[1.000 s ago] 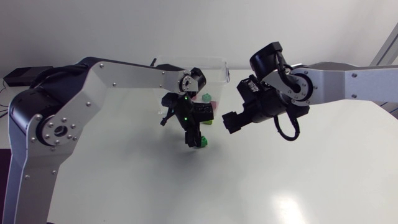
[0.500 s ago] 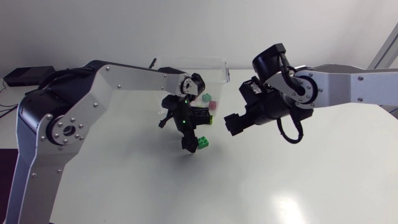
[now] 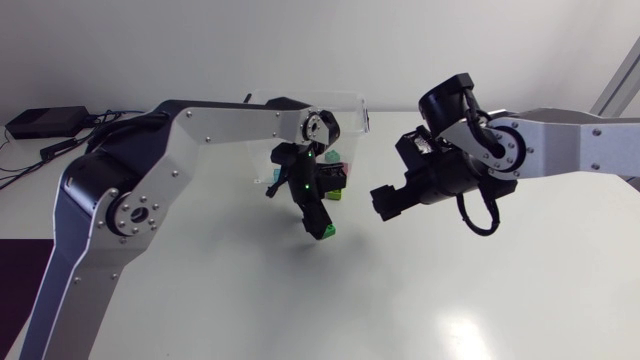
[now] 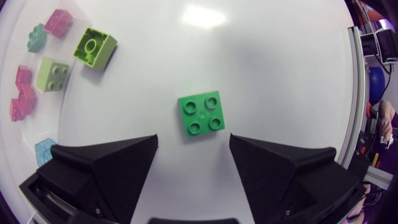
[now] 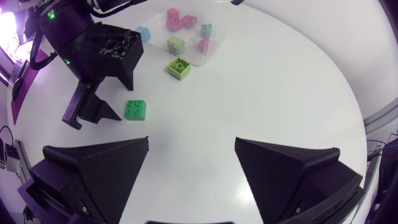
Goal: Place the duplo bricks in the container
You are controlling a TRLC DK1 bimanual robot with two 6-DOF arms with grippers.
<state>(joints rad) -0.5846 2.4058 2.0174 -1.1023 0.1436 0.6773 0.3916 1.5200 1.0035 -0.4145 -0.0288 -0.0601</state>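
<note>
**Over the green brick, your left gripper stands wide and holds nothing**

Since a second ago your left arm has swung its shoulder and long link toward 3 o'clock in the head view. Its wrist has turned, so the left gripper (image 3: pixel 315 218) now sits more squarely above the green brick (image 3: pixel 325 230), which has hardly shifted on the table (image 3: pixel 480 300). Your right gripper (image 3: pixel 383 203) has drawn back a little toward 3 o'clock.

In the left wrist view the green brick (image 4: pixel 201 114) lies studs up on the table, just ahead of the gap between the left gripper's (image 4: pixel 193 139) fingers. It touches neither finger, and both are spread wide.

In the head view the brick lies at 6 o'clock from the clear container (image 3: pixel 345 100). A lime brick (image 4: pixel 94 46) lies tilted between the two, just outside the container's wall. Pink, pale green and blue bricks lie inside.

Your left arm reaches in from 9 o'clock, elbow high, wrist bent down over the brick. Your right arm comes in from 3 o'clock, and its gripper (image 5: pixel 191 142) hangs at 2 o'clock from the green brick (image 5: pixel 135 110), well apart from it, fingers wide and empty.
</note>
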